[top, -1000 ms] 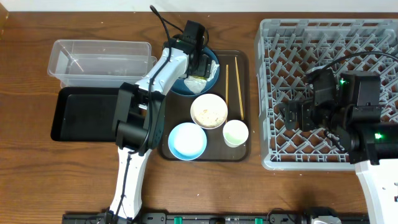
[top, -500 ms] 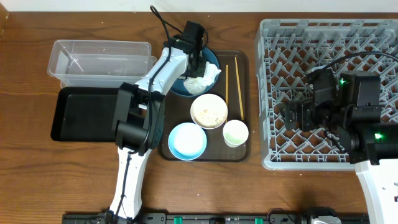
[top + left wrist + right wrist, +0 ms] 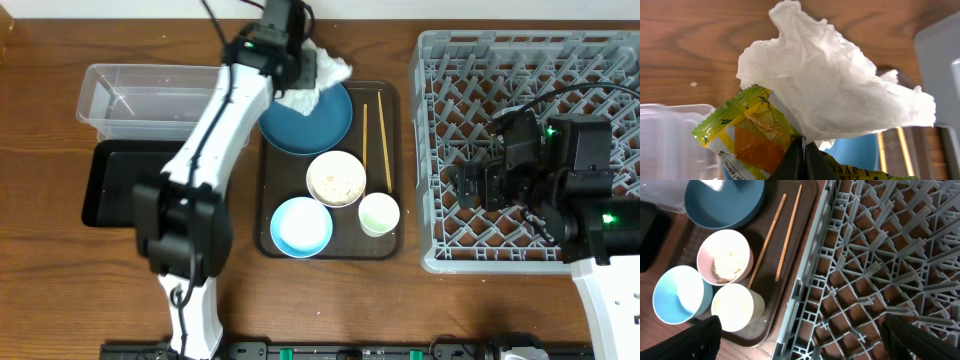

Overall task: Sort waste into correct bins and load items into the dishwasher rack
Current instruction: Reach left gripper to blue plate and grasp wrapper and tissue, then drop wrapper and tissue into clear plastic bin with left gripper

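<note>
My left gripper (image 3: 300,72) is shut on a crumpled white tissue (image 3: 840,95) and a yellow-green snack wrapper (image 3: 745,135), both lifted above the back edge of the dark blue plate (image 3: 315,125). The clear tub (image 3: 160,100) and the black tray (image 3: 125,185) lie to its left. Rice scraps sit in the cream bowl (image 3: 336,178). The light blue bowl (image 3: 301,226), white cup (image 3: 379,213) and two chopsticks (image 3: 383,140) rest on the tray. My right gripper (image 3: 805,345) hangs open and empty over the left part of the grey rack (image 3: 530,70).
The dishes stand on a dark brown serving tray (image 3: 392,248) between the bins and the rack. The rack's left wall (image 3: 805,285) runs close beside the serving tray. Bare wooden table (image 3: 60,280) shows along the front.
My left gripper shut on the tissue and wrapper on the plate, then lifted them up and toward the back left. The right arm has not moved.
</note>
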Robot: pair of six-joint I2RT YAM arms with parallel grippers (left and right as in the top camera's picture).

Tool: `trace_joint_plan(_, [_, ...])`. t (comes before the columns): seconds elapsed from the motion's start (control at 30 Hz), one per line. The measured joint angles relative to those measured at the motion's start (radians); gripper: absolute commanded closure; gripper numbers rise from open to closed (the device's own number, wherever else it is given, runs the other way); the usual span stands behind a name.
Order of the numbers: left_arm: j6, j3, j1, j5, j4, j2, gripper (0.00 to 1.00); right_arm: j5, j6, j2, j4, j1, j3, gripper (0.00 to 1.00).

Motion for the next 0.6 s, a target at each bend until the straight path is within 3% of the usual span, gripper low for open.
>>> trace_joint_plan(0.27, [-0.017, 0.0, 0.06, 0.004, -0.037, -0.035, 0.94, 0.0, 0.0, 0.0, 0.0, 0.0, 0.0, 0.01])
trace_joint_plan(0.6, [-0.031, 0.0, 0.285, 0.003, -0.056, -0.065, 0.94, 0.0, 0.0, 0.0, 0.001, 0.0, 0.0, 0.01])
